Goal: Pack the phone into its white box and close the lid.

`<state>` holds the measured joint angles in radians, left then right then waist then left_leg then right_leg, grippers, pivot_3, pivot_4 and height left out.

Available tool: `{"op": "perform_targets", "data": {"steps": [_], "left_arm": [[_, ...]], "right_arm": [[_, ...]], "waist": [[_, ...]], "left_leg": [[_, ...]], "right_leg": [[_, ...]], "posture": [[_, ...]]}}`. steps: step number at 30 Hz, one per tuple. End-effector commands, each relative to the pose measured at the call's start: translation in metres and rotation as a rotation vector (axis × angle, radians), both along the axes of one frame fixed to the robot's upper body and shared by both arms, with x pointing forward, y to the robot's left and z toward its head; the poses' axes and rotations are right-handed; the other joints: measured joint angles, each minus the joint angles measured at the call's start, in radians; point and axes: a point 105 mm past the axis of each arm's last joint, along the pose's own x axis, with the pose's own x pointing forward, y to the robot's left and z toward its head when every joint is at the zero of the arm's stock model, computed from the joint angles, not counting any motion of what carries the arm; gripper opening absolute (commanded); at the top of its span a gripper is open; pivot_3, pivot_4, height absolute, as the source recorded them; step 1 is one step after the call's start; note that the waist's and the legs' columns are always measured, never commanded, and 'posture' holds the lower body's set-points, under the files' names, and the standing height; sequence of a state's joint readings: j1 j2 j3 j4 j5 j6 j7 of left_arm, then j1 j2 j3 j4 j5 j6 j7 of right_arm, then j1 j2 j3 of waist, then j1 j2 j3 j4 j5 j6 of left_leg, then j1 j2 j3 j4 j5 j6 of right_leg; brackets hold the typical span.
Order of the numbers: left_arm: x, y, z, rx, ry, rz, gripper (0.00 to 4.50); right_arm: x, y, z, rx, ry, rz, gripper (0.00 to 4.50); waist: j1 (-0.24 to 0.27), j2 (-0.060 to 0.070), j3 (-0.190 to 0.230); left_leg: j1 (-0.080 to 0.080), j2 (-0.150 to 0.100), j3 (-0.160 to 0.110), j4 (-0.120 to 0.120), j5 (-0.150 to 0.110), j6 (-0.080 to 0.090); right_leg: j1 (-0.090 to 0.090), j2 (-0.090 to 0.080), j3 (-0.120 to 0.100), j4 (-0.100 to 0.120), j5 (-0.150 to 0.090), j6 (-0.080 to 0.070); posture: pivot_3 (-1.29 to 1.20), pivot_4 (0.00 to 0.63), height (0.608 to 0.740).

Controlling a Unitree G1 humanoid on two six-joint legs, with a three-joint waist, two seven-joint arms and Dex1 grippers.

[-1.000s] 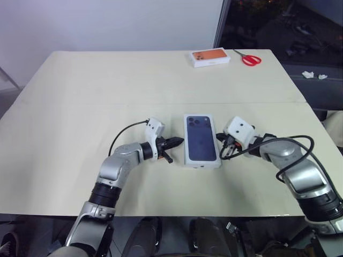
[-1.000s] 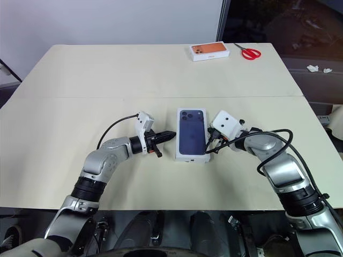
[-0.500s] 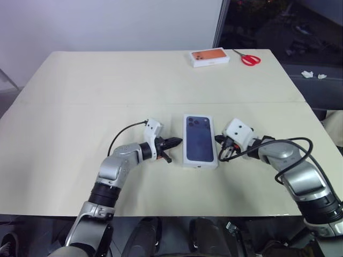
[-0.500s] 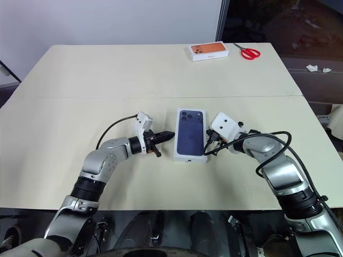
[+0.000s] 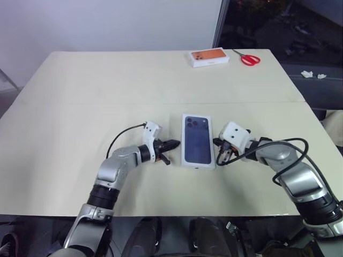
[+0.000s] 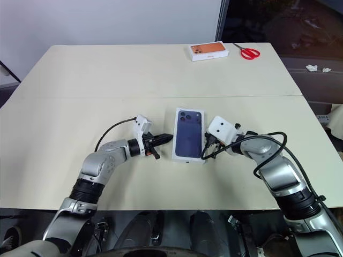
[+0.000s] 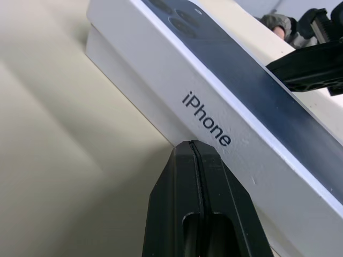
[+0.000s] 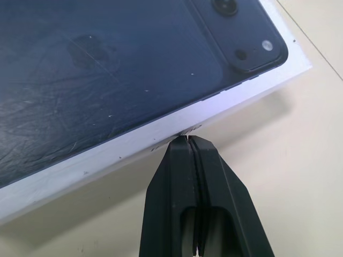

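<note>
Over the last second the box has been shifted slightly to the left on the table point(image 5: 64, 123), pressed from the right, while the left arm has been drawn back a little; the pack looks nearly finished, with the lid still to be pressed down.

On the left, the left tool point(image 5: 172, 144) is seen with its fingers pressed together, holding nothing, its tip just beside the left side wall of the lid point(image 5: 196, 140).

In the middle, the lid is on but not fully down, printed face up. The phone and most of the white box are hidden beneath it, so the contents cannot be confirmed.

On the right, the right tool point(image 5: 218, 157) is likewise fully closed and empty, its tip against the lid's right edge.
</note>
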<state>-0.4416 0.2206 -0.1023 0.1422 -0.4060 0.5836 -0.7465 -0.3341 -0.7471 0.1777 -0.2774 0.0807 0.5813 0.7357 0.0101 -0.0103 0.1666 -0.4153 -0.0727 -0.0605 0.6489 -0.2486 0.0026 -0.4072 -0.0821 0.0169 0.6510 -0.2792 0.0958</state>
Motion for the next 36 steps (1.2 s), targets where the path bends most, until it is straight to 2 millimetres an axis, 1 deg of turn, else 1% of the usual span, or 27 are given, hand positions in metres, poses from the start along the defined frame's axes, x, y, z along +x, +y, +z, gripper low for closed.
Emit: {"op": "perform_targets", "data": {"steps": [1, 3, 8, 9, 12, 14, 16, 17, 20, 22, 24, 26, 27, 28, 30, 32, 34, 36], "left_arm": [[0.003, 0.003, 0.017, -0.022, -0.055, 0.002, 0.00], [0.003, 0.004, 0.017, -0.023, -0.056, 0.008, 0.00], [0.003, 0.005, 0.017, -0.022, -0.055, 0.017, 0.00], [0.004, 0.006, 0.019, -0.024, -0.064, 0.021, 0.00], [0.007, 0.006, 0.032, -0.058, -0.087, 0.027, 0.00], [0.010, 0.000, 0.046, -0.094, -0.112, 0.020, 0.00], [0.014, -0.010, 0.055, -0.111, -0.135, 0.009, 0.00], [0.017, -0.015, 0.056, -0.112, -0.138, 0.004, 0.00], [0.024, -0.025, 0.051, -0.093, -0.140, 0.002, 0.00], [0.031, -0.032, 0.035, -0.040, -0.119, 0.004, 0.00], [0.034, -0.037, 0.011, 0.066, -0.080, -0.007, 0.00], [0.025, -0.042, -0.009, 0.141, -0.031, -0.074, 0.00], [0.020, -0.044, -0.013, 0.155, -0.027, -0.111, 0.00], [0.016, -0.045, -0.015, 0.160, -0.029, -0.135, 0.00], [0.005, -0.044, -0.015, 0.133, 0.003, -0.180, 0.00], [-0.009, -0.041, -0.014, 0.121, 0.013, -0.235, 0.00], [-0.020, -0.037, -0.014, 0.119, 0.007, -0.271, 0.00], [-0.030, -0.031, -0.011, 0.105, 0.010, -0.294, 0.00]], "right_arm": [[0.007, 0.002, 0.027, 0.039, -0.085, 0.006, 0.03], [0.010, 0.002, 0.030, 0.020, -0.098, 0.011, 0.03], [0.008, 0.000, 0.022, -0.002, -0.083, 0.020, 0.03], [0.008, 0.000, 0.024, -0.002, -0.087, 0.018, 0.03], [0.015, -0.002, 0.038, 0.033, -0.130, -0.005, 0.03], [0.022, 0.001, 0.053, 0.110, -0.153, -0.021, 0.03], [0.025, 0.007, 0.057, 0.126, -0.165, -0.009, 0.03], [0.028, 0.009, 0.053, 0.099, -0.167, -0.009, 0.03], [0.037, 0.007, 0.040, 0.029, -0.170, -0.036, 0.03], [0.049, 0.006, 0.029, 0.004, -0.159, -0.078, 0.03], [0.054, 0.010, 0.016, -0.030, -0.141, -0.072, 0.03], [0.043, 0.013, -0.014, -0.090, -0.014, -0.031, 0.03], [0.034, 0.016, -0.024, -0.121, 0.015, 0.019, 0.03], [0.028, 0.018, -0.029, -0.140, 0.028, 0.055, 0.03], [0.013, 0.025, -0.029, -0.085, 0.081, 0.100, 0.03], [0.004, 0.028, -0.022, -0.026, 0.104, 0.122, 0.03], [-0.002, 0.028, -0.015, -0.008, 0.101, 0.145, 0.03], [-0.005, 0.023, -0.010, -0.016, 0.092, 0.143, 0.03]], "waist": [[0.000, 0.000, 0.000], [0.000, 0.000, 0.000], [0.002, 0.000, 0.000], [0.002, 0.000, 0.000], [0.002, 0.000, 0.000], [0.002, 0.000, 0.000], [0.002, 0.000, 0.000], [0.002, 0.000, 0.000], [0.002, -0.001, 0.000], [0.001, -0.001, -0.001], [-0.001, -0.001, -0.001], [0.000, -0.001, -0.001], [0.000, -0.001, -0.002], [0.000, -0.001, -0.003], [-0.001, 0.000, -0.004], [-0.007, 0.000, -0.005], [-0.013, 0.000, -0.005], [-0.022, 0.000, -0.005]], "left_leg": [[0.000, 0.000, 0.000, 0.000, 0.000, 0.000], [0.000, 0.000, 0.000, 0.000, 0.000, 0.000], [0.000, 0.000, 0.000, 0.000, 0.000, 0.000], [0.000, 0.000, 0.000, 0.000, 0.000, 0.000], [0.000, 0.000, 0.000, 0.000, 0.000, 0.000], [0.000, 0.000, 0.000, 0.000, 0.000, 0.000], [0.000, 0.000, 0.000, 0.000, 0.000, -0.001], [0.000, 0.000, 0.000, 0.000, 0.001, -0.002], [0.000, 0.000, 0.000, 0.000, 0.002, -0.003], [0.000, -0.001, 0.001, 0.000, 0.002, -0.003], [0.001, -0.001, 0.002, 0.000, 0.002, -0.004], [0.001, -0.001, 0.002, 0.001, 0.002, -0.004], [0.003, -0.001, 0.002, 0.000, 0.002, -0.004], [0.004, -0.001, 0.002, 0.000, 0.002, -0.003], [0.007, -0.001, 0.002, 0.000, 0.001, -0.002], [0.008, 0.000, 0.001, -0.001, -0.001, 0.002], [0.009, 0.000, 0.001, -0.001, -0.001, 0.002], [0.009, 0.001, 0.000, -0.001, -0.001, 0.002]], "right_leg": [[0.000, 0.000, 0.000, 0.000, 0.000, 0.000], [0.000, 0.000, 0.000, 0.000, 0.000, 0.000], [0.000, 0.000, 0.000, 0.000, 0.000, 0.000], [0.000, 0.000, 0.000, 0.000, 0.000, 0.000], [0.000, 0.000, 0.000, 0.000, 0.000, 0.000], [0.000, 0.000, 0.000, 0.000, 0.000, 0.000], [0.000, 0.000, 0.000, 0.001, 0.000, 0.000], [0.000, 0.000, 0.000, 0.001, 0.000, 0.000], [0.001, 0.000, -0.001, 0.000, 0.000, 0.000], [0.001, 0.001, -0.001, 0.000, 0.000, 0.000], [0.000, 0.001, -0.001, 0.001, 0.000, 0.000], [0.000, 0.001, -0.001, 0.002, 0.000, 0.000], [0.002, 0.002, -0.001, 0.002, 0.000, 0.000], [0.004, 0.002, -0.001, 0.002, 0.000, 0.000], [0.006, 0.002, 0.000, 0.000, 0.000, 0.000], [0.009, 0.001, 0.000, -0.002, 0.000, 0.000], [0.009, 0.001, 0.000, -0.002, 0.000, 0.000], [0.009, 0.001, 0.001, -0.002, 0.000, 0.000]], "posture": [[0.00, 0.150, 0.740], [0.00, 0.150, 0.740], [0.00, 0.150, 0.740], [0.00, 0.150, 0.740], [0.00, 0.150, 0.740], [0.00, 0.150, 0.740], [0.00, 0.150, 0.740], [0.00, 0.150, 0.740], [0.00, 0.150, 0.740], [0.00, 0.150, 0.740], [0.00, 0.150, 0.740], [0.00, 0.150, 0.740], [0.00, 0.150, 0.740], [0.00, 0.150, 0.740], [0.00, 0.150, 0.740], [0.00, 0.150, 0.740], [0.00, 0.150, 0.740], [0.00, 0.150, 0.740]]}}
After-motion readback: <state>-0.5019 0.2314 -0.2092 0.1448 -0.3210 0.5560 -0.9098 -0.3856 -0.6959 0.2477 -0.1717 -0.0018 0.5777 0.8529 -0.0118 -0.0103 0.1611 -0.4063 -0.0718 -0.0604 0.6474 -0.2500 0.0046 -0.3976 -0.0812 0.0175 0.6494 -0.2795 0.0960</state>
